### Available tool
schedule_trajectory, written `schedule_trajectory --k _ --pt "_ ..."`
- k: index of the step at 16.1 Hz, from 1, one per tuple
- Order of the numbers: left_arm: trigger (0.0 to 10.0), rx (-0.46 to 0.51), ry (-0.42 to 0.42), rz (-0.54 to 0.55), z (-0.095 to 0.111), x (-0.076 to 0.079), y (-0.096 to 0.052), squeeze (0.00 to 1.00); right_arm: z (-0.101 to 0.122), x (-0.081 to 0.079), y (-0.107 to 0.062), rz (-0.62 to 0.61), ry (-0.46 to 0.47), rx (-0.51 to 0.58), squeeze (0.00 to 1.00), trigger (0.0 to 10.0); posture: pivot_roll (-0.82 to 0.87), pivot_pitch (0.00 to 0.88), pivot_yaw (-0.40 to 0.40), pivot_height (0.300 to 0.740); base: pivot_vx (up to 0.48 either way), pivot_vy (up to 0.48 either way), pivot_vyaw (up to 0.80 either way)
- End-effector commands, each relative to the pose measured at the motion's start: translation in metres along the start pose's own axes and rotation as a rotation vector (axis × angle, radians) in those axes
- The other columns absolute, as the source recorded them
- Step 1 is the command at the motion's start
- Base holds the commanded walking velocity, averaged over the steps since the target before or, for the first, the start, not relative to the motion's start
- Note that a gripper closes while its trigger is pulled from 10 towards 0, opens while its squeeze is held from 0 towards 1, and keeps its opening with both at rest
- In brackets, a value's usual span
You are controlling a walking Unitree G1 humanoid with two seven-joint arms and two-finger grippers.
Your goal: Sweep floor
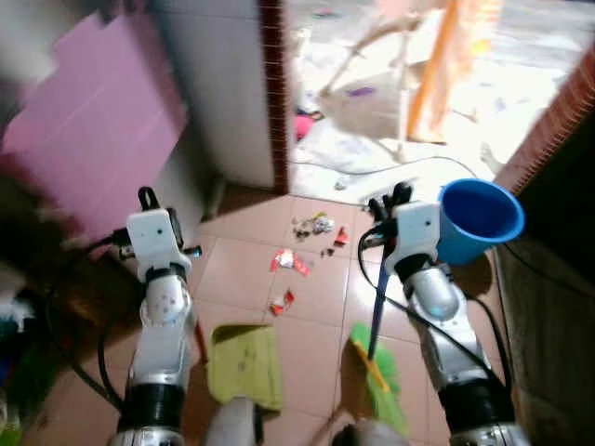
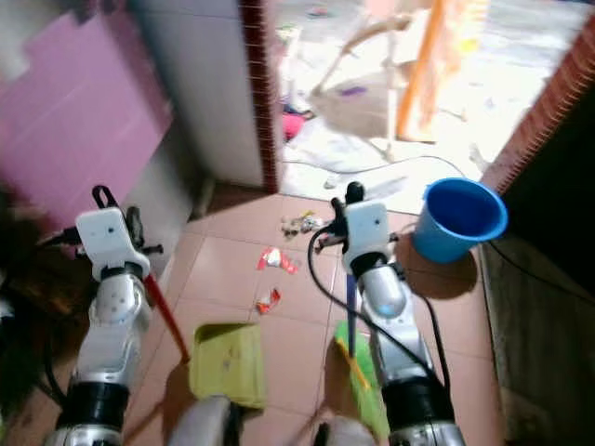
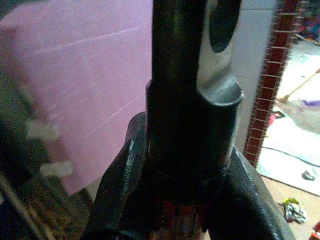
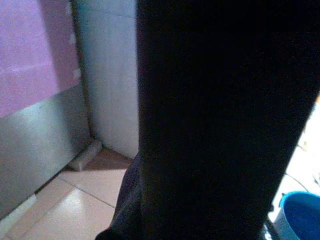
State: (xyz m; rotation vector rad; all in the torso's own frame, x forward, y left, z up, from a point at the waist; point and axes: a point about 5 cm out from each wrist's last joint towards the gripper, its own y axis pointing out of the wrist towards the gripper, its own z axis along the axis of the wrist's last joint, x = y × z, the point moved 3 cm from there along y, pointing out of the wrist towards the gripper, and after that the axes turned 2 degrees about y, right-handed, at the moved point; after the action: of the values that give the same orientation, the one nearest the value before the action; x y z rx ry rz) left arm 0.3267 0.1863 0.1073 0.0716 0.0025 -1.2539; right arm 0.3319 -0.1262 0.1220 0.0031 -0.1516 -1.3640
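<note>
Tiled floor [image 1: 242, 269] by doorway: litter [image 1: 296, 263] scattered far of dustpan [image 1: 245, 364]. Left hand [image 1: 149, 200] clamps red dustpan handle; right hand [image 1: 389, 200] clamps blue broom [image 1: 376, 372] handle. Place bristles beyond litter, draw near toward dustpan mouth, pan lip flat on tile.

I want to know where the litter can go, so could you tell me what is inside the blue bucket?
The blue bucket stands on the floor tiles, open at the top. Its visible inner wall is plain blue; its bottom is hidden by the rim.

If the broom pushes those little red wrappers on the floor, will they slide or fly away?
The small red crumpled wrappers look thin and light, so they would probably skid easily on the smooth tiled floor. Being crumpled, some may tumble or slip past the green-bristled broom.
</note>
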Motion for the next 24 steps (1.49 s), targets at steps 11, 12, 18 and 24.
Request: schedule_trajectory --k 11,12,18,24 --pt "10.0 0.019 0.021 -0.036 0.001 0.0 0.001 0.0 0.012 -0.008 0.002 -0.013 0.035 0.056 0.0 10.0 -0.05 0.135 0.014 0.74 0.0 0.0 0.05" --pt "10.0 0.055 0.04 -0.046 0.008 0.002 0.005 0.0 0.016 -0.009 0.005 -0.008 0.036 0.071 0.0 10.0 -0.05 0.135 0.014 0.74 0.0 0.0 0.0" --pt "10.0 0.114 0.033 -0.066 0.025 0.008 0.009 0.0 0.018 -0.009 0.009 0.013 0.016 0.083 0.0 10.0 -0.04 0.133 0.012 0.74 0.29 0.0 0.0" --pt "10.0 0.122 0.033 -0.072 0.027 0.013 0.009 0.0 0.022 -0.014 0.007 0.042 -0.009 0.105 0.0 10.0 -0.06 0.14 0.023 0.74 0.431 0.0 0.0"
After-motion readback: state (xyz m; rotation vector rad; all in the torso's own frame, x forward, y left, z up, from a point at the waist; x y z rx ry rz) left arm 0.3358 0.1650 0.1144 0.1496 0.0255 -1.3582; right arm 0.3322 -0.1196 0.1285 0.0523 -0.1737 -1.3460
